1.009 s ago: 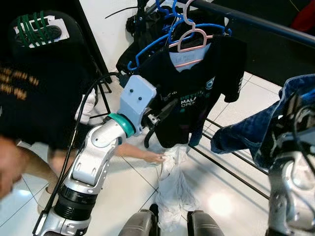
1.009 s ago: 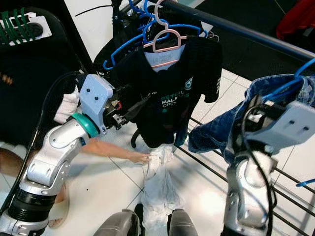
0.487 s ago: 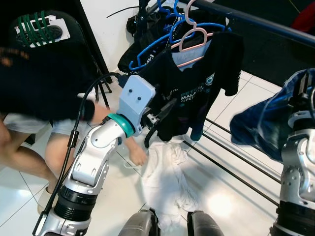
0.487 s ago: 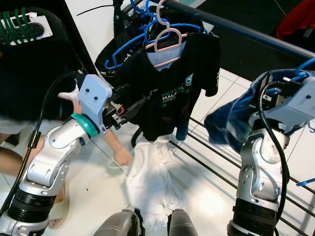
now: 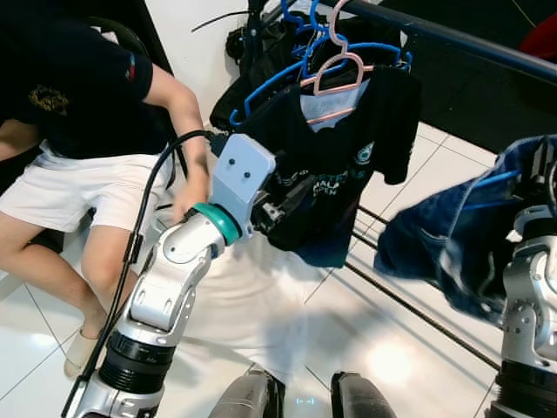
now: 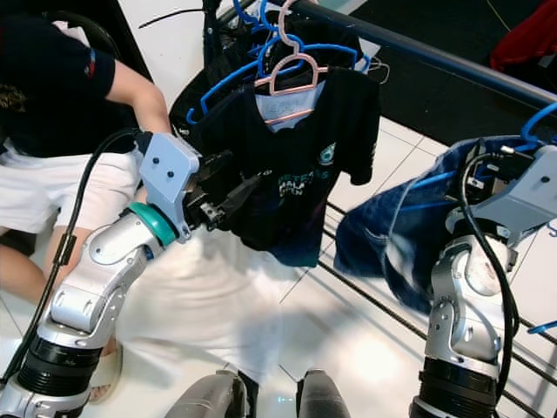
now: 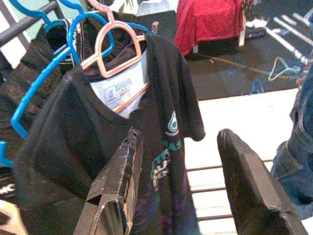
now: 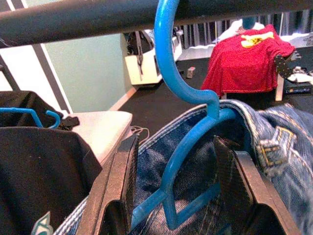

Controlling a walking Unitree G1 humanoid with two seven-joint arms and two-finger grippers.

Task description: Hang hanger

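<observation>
The rail [image 6: 452, 61] is the landmark here. In the right wrist view the blue hanger [image 8: 183, 142] carrying the denim garment [image 6: 392, 235] has its hook curved over the rail, so the hook looks seated, or very nearly so. The right claw [image 8: 178, 196] sits just under the rail with its two black fingers [image 8: 120, 186] spread on either side of the hanger's neck. There is a gap on each side, so it looks open and not squeezing anything; whether a pad brushes the denim cannot be told.

From the head views, the denim garment hangs below the rail on the robot's right, in front of the right arm, its lower part trailing down toward the lower bars of the rack [image 6: 365, 300].

Further along the rail toward the robot's left, a black T-shirt [image 5: 339, 165] hangs on a pink hanger [image 5: 335, 65] among several other blue hangers. The left claw [image 7: 183, 186] is held open in front of the shirt's lower half, gripping nothing.

A person [image 5: 78, 131] in a dark top and white shorts sits beside the rail's left end, and a white cloth [image 6: 200, 296] is spread below the shirt.

As a judgement, the hanging is essentially done. What remains is for the right claw to draw clear without dragging the hook off the rail.
</observation>
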